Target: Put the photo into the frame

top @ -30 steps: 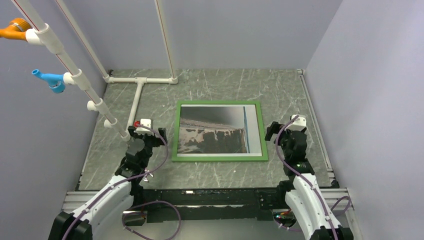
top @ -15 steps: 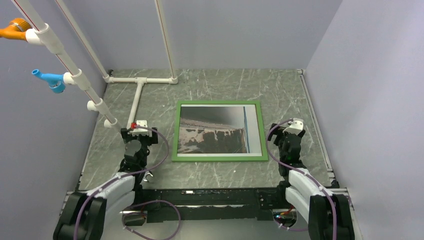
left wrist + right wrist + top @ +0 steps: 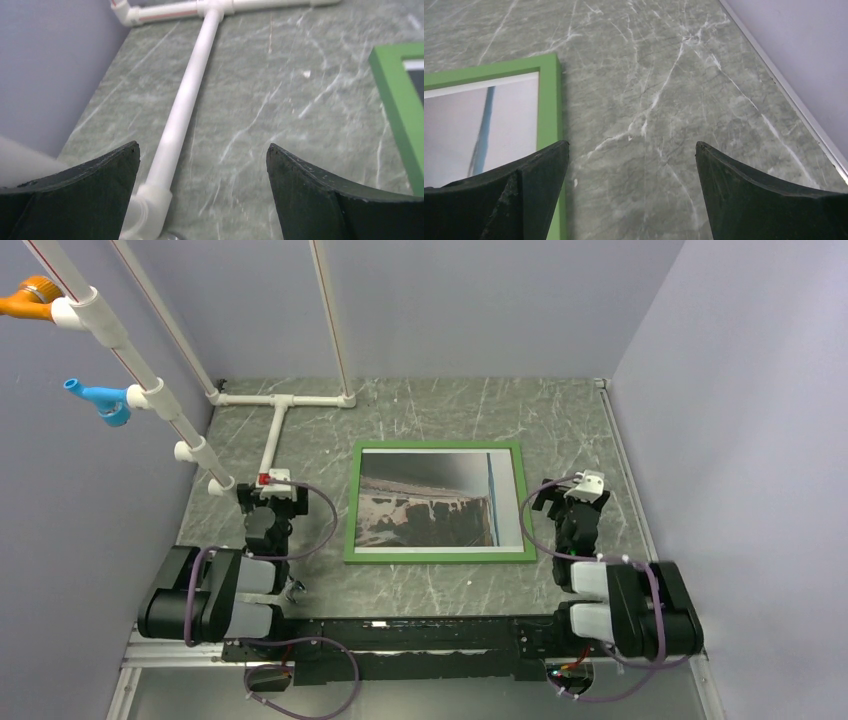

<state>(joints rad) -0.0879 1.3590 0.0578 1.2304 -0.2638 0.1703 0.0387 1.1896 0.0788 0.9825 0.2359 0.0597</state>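
Frame: large rectangular green-bordered frame (image 3: pixel 437 558), flat at the middle of the grey marbled bench (image 3: pixel 440 410), green face up.
Photo: large rectangular photo of grey sky over brown-and-white land (image 3: pixel 420 502), inside the green border and square to it, blue stripe and white margin toward 3 o'clock.
Left tool: black two-finger left tool (image 3: pixel 202 155), spread wide, pinching nothing, at 9 o'clock of the frame and apart from it, above a white plastic pipe (image 3: pixel 187 95).
Right tool: black two-finger right tool (image 3: pixel 631 150), spread wide, empty, at 3 o'clock of the frame, near the border, not touching.
Progress: judged done or nearly so; photo seated within the border, both arms reaching forward, grippers raised at 9 and 3 o'clock.
Left to do: nothing visible; cannot tell whether any backing is fitted.
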